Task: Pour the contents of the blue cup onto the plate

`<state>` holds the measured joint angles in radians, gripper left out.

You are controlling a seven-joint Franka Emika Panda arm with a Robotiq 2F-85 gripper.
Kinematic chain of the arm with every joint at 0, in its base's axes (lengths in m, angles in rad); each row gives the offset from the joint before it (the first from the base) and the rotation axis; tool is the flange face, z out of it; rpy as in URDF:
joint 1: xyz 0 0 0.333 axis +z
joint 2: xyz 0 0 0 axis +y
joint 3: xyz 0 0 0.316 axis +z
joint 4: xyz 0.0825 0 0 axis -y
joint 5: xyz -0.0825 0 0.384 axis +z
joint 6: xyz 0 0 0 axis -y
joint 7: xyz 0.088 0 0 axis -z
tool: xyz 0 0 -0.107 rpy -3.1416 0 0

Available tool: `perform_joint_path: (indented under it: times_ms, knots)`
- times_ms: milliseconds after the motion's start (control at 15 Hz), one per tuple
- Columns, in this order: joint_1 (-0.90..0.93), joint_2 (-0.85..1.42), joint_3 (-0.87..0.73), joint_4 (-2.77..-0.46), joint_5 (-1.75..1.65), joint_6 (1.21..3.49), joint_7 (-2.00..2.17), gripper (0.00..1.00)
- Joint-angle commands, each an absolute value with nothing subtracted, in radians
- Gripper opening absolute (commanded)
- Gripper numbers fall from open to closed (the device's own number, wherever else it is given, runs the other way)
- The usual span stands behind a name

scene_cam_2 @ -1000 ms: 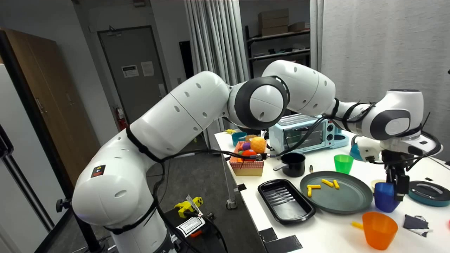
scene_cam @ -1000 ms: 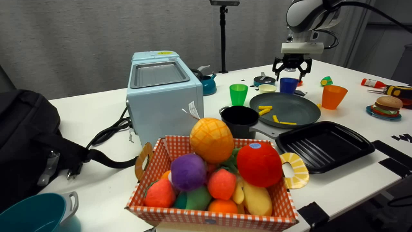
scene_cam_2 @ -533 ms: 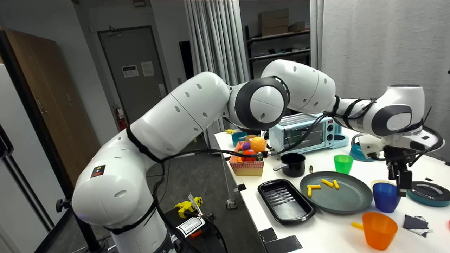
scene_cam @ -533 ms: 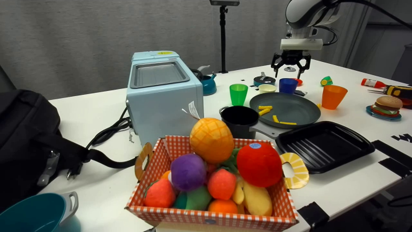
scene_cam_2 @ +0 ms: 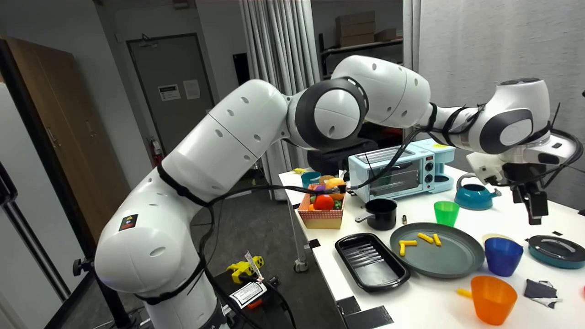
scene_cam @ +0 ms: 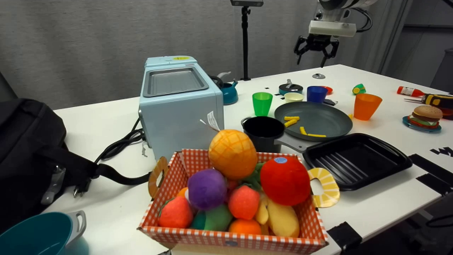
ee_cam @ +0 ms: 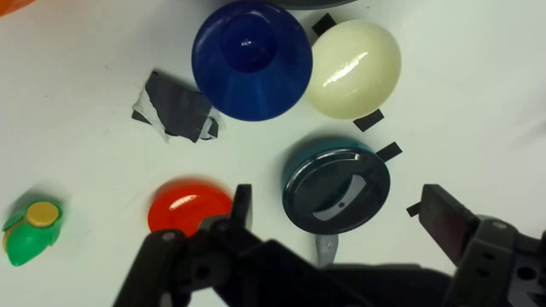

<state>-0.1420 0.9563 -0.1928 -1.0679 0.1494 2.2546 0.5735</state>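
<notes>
The end effector (scene_cam: 310, 65) just hangs in midair, jaws wide apart. The blue cup (scene_cam_2: 502, 260) is upright beside the plate (scene_cam_2: 450, 265), and that's got yellow sticks (scene_cam_2: 425, 237).

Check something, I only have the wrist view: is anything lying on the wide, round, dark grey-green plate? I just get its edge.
Observer: Yes, four short yellow sticks, material unclear, lie on the plate in both exterior views.
Operator: Any strays?
Observer: One more yellow stick lies off it, beside the tapered orange plastic cup.
Operator: Height? Can't judge it from here.
Observer: Both exterior views show the black, jointed fingers hanging in mid-air above the flat white table.
</notes>
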Motion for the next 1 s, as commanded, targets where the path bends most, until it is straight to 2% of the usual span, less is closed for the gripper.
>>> perform_joint_path:
  times_ms: [0, 933]
  knots:
    - [-0.129, 0.798, -0.159, -1.288, 0.153, 2.363, 0.452, 1.00]
    - [-0.135, 0.426, -0.038, -1.909, 0.156, 2.623, 0.023, 1.00]
